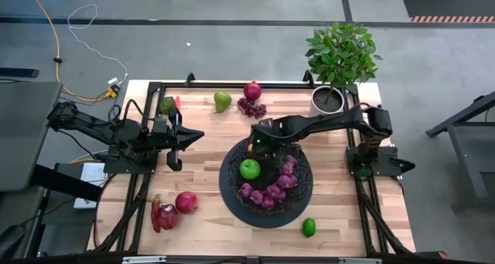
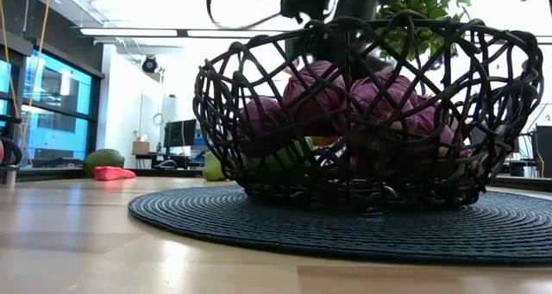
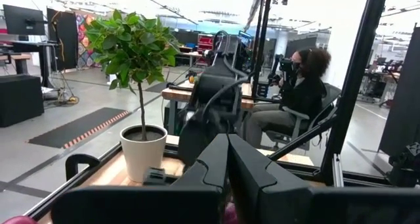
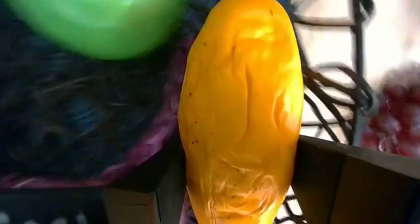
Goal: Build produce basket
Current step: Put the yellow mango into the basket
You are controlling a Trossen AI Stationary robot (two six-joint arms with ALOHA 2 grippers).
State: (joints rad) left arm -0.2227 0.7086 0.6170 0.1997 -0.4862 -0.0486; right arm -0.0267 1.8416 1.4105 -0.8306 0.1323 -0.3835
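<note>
Black woven basket [image 1: 232,188] on a dark ribbed mat [image 2: 216,221], holding a green apple [image 1: 249,169] and purple papery-skinned bulbs; an orange-yellow fruit [image 4: 241,112]; pale wood table [image 1: 201,217]; red apple [image 1: 186,202]; green lime [image 1: 308,227]

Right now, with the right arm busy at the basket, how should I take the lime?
Take the lime across its widest middle, from straight above: it is round, lies alone on bare table beside the mat, nothing over it.
</note>
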